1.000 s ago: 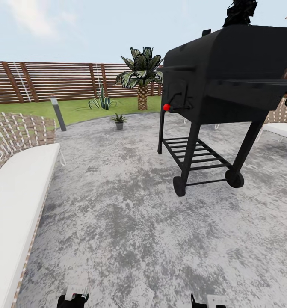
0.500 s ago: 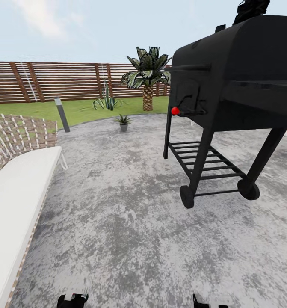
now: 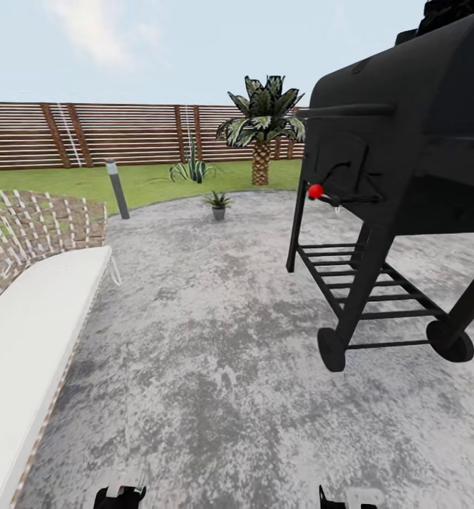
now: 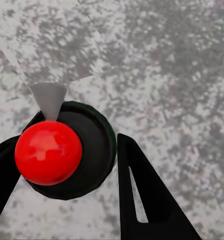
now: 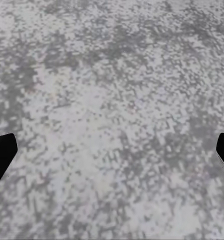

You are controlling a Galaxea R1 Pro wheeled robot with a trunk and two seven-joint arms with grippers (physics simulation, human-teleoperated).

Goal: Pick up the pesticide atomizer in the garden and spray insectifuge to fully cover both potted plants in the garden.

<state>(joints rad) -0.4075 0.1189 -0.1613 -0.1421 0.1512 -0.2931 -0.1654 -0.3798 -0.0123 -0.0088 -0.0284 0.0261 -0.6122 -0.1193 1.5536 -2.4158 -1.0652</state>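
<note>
At the left edge of the round grey stone patio (image 3: pixel 215 339), a woven wicker chair with a long white cushion (image 3: pixel 32 318) is standing, its lattice back rising behind the cushion. Beyond it, a short grey lamp post (image 3: pixel 116 188) is standing where the stone is meeting the green lawn (image 3: pixel 67 185), and a brown slatted wooden fence (image 3: pixel 88 134) is running along the far side of the grass. Further right, a tall striped spiky agave (image 3: pixel 192 168) is growing on the lawn, and just in front of it 1 small potted plant with pointed green leaves in a grey pot (image 3: pixel 218 204) is sitting at the patio's far edge. A palm (image 3: pixel 263 127) is rising behind it. The black barrel grill on wheeled legs (image 3: pixel 399 177) is looming at the right, a red knob (image 3: pixel 315 191) showing on its side.

In the left wrist view, the left hand (image 4: pixel 67 165) is clenching the dark green pesticide atomizer with a red round cap and grey nozzle (image 4: pixel 59 147) between its black fingers (image 4: pixel 142 190), over the stone. In the right wrist view, the right hand (image 5: pixel 112 150) is spread wide, released, above bare stone.
</note>
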